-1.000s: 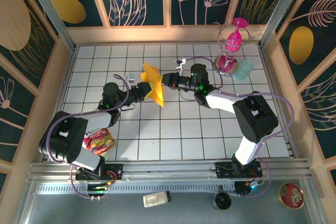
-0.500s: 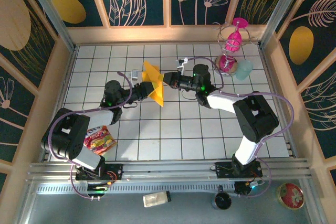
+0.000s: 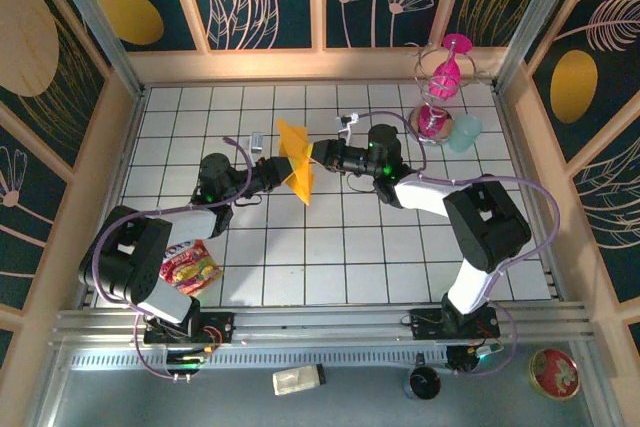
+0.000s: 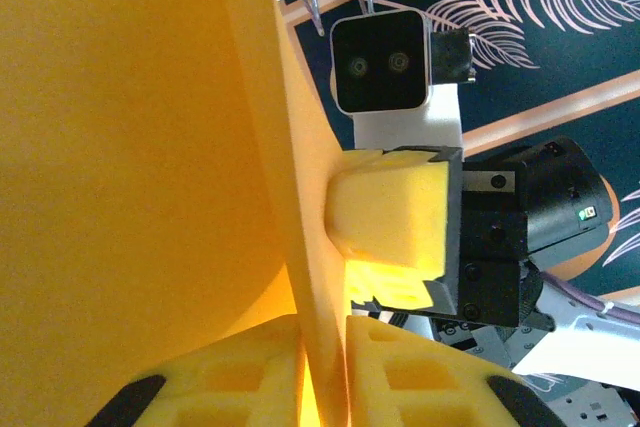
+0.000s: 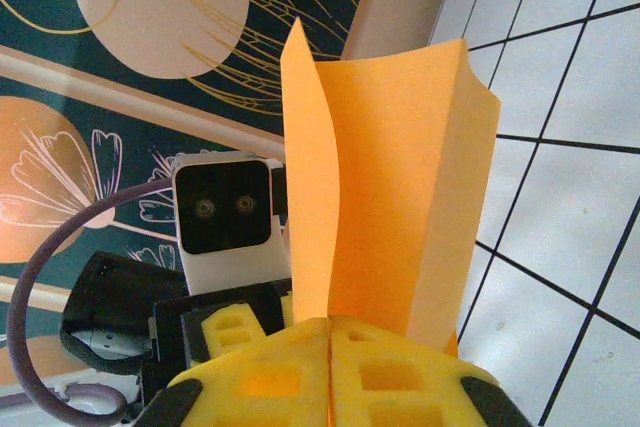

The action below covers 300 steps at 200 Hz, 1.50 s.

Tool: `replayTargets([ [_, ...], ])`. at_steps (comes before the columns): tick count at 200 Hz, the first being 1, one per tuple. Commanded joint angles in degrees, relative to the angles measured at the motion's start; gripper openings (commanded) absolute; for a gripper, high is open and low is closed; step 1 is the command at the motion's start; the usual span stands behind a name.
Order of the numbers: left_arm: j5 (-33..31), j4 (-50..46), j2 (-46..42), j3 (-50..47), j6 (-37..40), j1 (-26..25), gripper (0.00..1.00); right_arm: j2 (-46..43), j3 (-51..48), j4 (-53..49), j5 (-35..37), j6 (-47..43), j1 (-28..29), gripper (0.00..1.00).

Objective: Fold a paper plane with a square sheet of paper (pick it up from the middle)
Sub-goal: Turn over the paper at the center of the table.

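fingers (image 5: pixel 315 357) tight on paper plane (image 3: pixel 297 162)

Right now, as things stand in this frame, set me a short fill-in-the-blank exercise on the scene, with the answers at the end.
1. The left gripper and the right gripper both pinch the orange-yellow paper between ____ foam pads.
2. The red-yellow snack packet lies beside the ____ arm.
3. The pink glass is at the far ____ corner of the table.

Answers: yellow; left; right.
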Motion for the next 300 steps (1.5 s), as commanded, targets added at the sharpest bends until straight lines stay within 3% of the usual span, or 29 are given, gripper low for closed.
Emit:
replayTargets([
  [1, -1.1, -1.3, 0.0, 1.0, 2.9, -0.2, 0.16, -3.6, -1.7, -0.5, 0.5, -1.8, -2.0, 0.17],
  [27, -2.7, -9.3, -1.0, 2.3, 7.9, -0.1, 0.14, -7.1, -2.4, -8.1, 4.5, -7.0, -3.4, 0.31],
  [52, -8.2, -26.2, -3.6, 6.2, 18.5, -0.2, 0.12, -11.1, -4.0, -15.4, 8.7, -11.2, -5.8, 0.38],
  [96, -26.2, -56.6, -5.6, 17.1, 36.2, -0.5, 0.13, -18.9, -5.8, -29.4, 21.3, -19.3, -7.9, 0.42],
  [141, -51.5, -75.5, -1.3, 28.6, 47.2, -5.5, 0.13, -23.5, -8.6, -35.5, 31.0, -21.4, -8.1, 0.43],
  [171, -69.4, -82.1, 4.7, 34.1, 49.6, -10.1, 0.14, -24.9, -10.4, -37.0, 34.2, -21.1, -8.1, 0.42],
  [194, -78.7, -84.6, 9.3, 37.0, 50.1, -13.1, 0.14, -25.8, -11.3, -38.1, 36.3, -20.9, -8.2, 0.42],
  [264, -89.8, -86.8, 26.3, 44.2, 50.6, -19.9, 0.13, -27.1, -13.7, -38.8, 37.2, -19.5, -9.6, 0.42],
  [300, -89.5, -86.4, 31.3, 46.5, 48.7, -21.4, 0.15, -27.2, -14.1, -39.0, 37.1, -19.3, -10.1, 0.42],
])
